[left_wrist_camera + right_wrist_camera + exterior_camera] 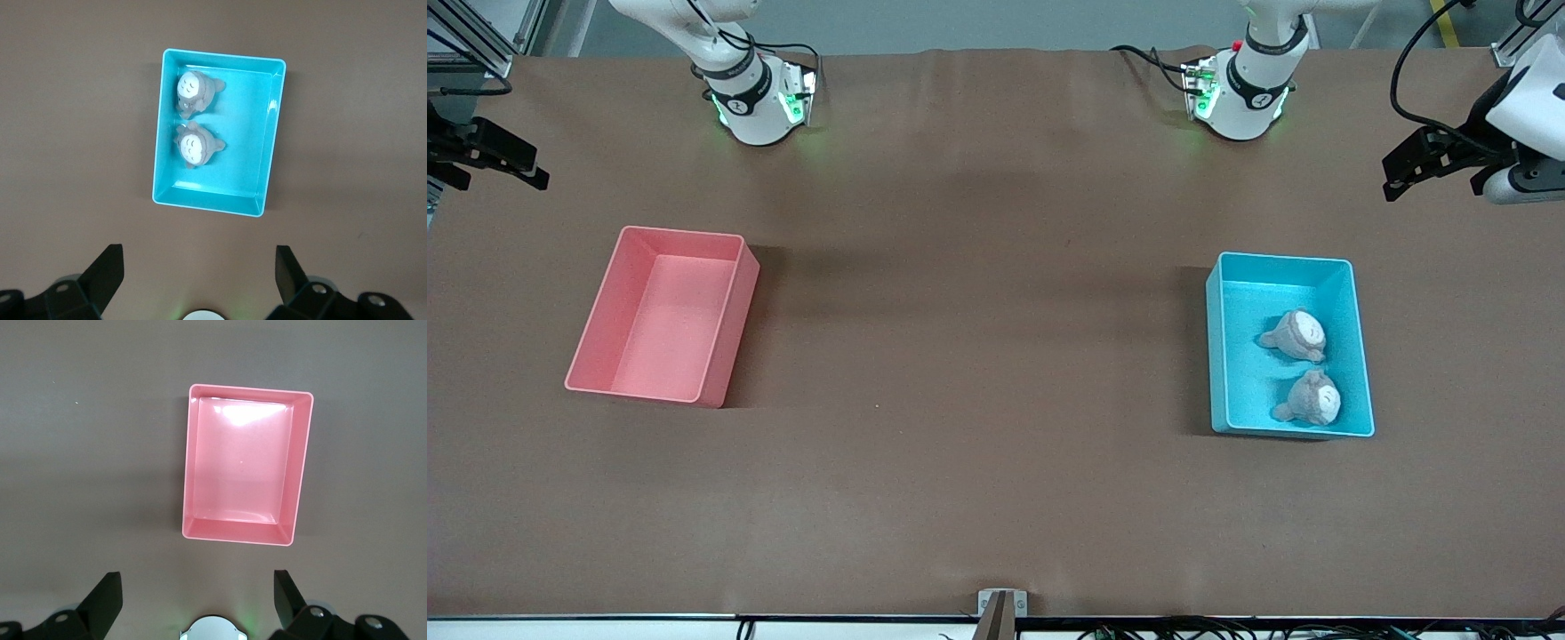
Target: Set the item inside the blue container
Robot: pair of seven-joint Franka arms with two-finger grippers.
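Blue container: the cyan-blue rectangular thin-walled plastic bin [1359, 356] sits on the brown bench [978, 356] toward the left arm's end, at about 3 o'clock in the front view

Items: two grey plush toys with white faces lie inside the cyan-blue bin, close together; the first plush toy [1296, 334] lies farther from the front camera, the second plush toy [1312, 397] nearer to it, both along the wall that faces 3 o'clock in the front view

Pink container: the pink rectangular plastic bin [729, 329] stands toward the right arm's end of the bench, at about 9 o'clock in the front view, well apart from the blue one

Left end effector: the left end effector [200, 270] hangs high up at the left arm's end of the bench, its two black fingers spread wide apart with nothing between them; its wrist view looks straight down on the blue bin [273, 133]

Right end effector: the right end effector [198, 590] hangs high up at the right arm's end, fingers likewise spread wide and holding nothing; its wrist view looks down on the pink bin [303, 467]
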